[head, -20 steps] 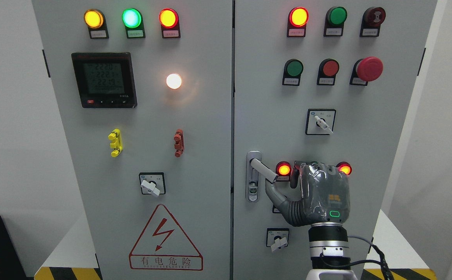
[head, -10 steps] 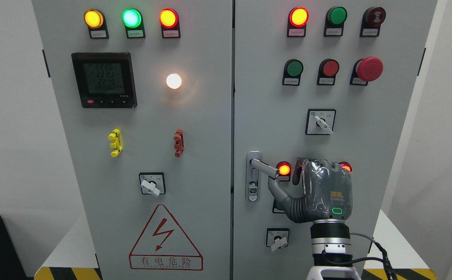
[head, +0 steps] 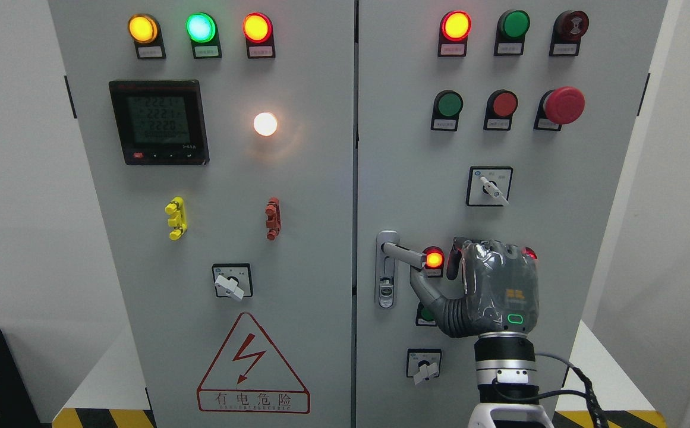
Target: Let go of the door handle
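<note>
I observed the right hand (head: 487, 285) relaxed, grasping nothing; only its thumb tip touched the underside of the door handle (head: 405, 254), which projected nearly horizontally to the hand's upper left.

Right arm entered from bottom edge, right of middle, forearm rising near vertical. Silver-and-black wrist cuff sat below hand; black cable looped from wrist toward lower right. Right hand (head: 493, 285) upright, back of hand toward camera, grey cover with green lit mark low on it. Fingers (head: 487, 246) curled forward at top, knuckles showing, tips hidden. Thumb (head: 422, 285) stretched up and left, apart from fingers. Whether hand gripped anything: could not tell. Left arm out of view.
</note>
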### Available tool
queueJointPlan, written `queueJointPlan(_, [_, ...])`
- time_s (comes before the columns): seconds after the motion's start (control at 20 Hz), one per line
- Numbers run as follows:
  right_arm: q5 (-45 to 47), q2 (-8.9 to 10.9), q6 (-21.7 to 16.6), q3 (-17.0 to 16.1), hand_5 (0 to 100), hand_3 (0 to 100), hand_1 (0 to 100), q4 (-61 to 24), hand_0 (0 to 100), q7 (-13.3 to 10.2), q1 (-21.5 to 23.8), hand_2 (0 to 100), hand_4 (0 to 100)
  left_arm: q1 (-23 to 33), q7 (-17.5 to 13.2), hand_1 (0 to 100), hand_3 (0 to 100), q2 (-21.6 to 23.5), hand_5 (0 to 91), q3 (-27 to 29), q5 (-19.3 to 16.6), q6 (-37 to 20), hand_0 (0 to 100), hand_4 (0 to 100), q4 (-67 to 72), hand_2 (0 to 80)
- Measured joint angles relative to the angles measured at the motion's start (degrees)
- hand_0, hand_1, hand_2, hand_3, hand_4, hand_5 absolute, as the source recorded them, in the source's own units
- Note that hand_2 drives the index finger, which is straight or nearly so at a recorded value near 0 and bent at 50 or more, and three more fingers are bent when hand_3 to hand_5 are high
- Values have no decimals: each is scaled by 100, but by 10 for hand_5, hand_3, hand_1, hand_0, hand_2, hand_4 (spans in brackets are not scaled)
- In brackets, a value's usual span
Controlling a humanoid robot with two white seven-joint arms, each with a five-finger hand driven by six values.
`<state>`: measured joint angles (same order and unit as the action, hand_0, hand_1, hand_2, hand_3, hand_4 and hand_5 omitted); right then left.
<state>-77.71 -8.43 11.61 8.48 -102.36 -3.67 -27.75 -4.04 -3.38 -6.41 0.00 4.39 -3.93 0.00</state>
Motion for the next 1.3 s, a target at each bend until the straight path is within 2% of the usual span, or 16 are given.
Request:
queueJointPlan(0.2, [9,0,-19,1,961,1000,378,-52,277,3,134,807,1000,0,0,0,83,0,0,0,0,0,0,13,0,25])
queueJointPlan(0.4, [16,17,-37,1,939,1000,375,-147,276,-26,352,734,978,0,0,0,84,0,0,0,0,0,0,12,0,24])
queueJointPlan(0.45, [17,23,-44,1,906,1000,372,-189,275,-59,441,684,898,0,0,0,84,0,0,0,0,0,0,12,0,24])
queueJointPlan(0.55, [26,53,-60,-10,857,1000,364,-285,275,-146,633,613,856,0,0,0,85,0,0,0,0,0,0,12,0,25])
queueJointPlan(0.65, [37,99,-131,-41,771,855,345,-398,277,-206,849,513,791,0,-1,0,85,0,0,0,0,0,0,12,0,25])
queueJointPlan(0.7, [41,127,-191,-69,717,758,333,-475,279,-226,984,459,724,0,-1,0,85,0,0,0,0,0,0,12,0,25])
queueJointPlan(0.8, [47,170,-381,-163,631,673,325,-620,280,-243,1227,413,647,0,-1,0,86,0,0,0,0,-1,0,13,0,25])
queueJointPlan(0.9, [53,201,-618,-281,486,539,315,-763,278,-252,1433,364,530,0,-1,0,86,0,0,0,0,-1,0,13,0,25])
queueJointPlan(0.95, [57,215,-752,-359,353,439,303,-837,275,-262,1527,298,424,0,-1,0,84,0,0,0,0,-1,0,12,0,26])
queueJointPlan(1.0, [61,225,-869,-437,155,292,288,-905,278,-264,1605,219,255,0,-1,0,84,0,0,0,0,-1,0,12,0,25])
queueJointPlan(1.05, [65,234,-954,-511,156,282,287,-974,278,-267,1668,209,253,0,-2,0,84,0,0,0,0,-1,0,12,0,25])
queueJointPlan(1.1, [70,242,-1022,-578,52,184,282,-1038,282,-270,1718,144,153,0,-2,0,83,0,0,0,0,-1,0,12,0,25])
queueJointPlan(1.15, [76,249,-1071,-644,0,133,275,-1100,284,-288,1762,103,85,0,-3,0,84,0,0,0,0,-1,0,12,0,25])
queueJointPlan(1.2, [80,255,-1095,-700,0,126,272,-1153,284,-324,1790,96,77,0,-9,0,84,0,0,0,0,-1,0,12,0,25])
queueJointPlan(1.3, [87,266,-1125,-798,0,12,237,-1247,291,-400,1821,2,0,0,-29,0,84,0,0,0,0,-1,0,12,0,25])
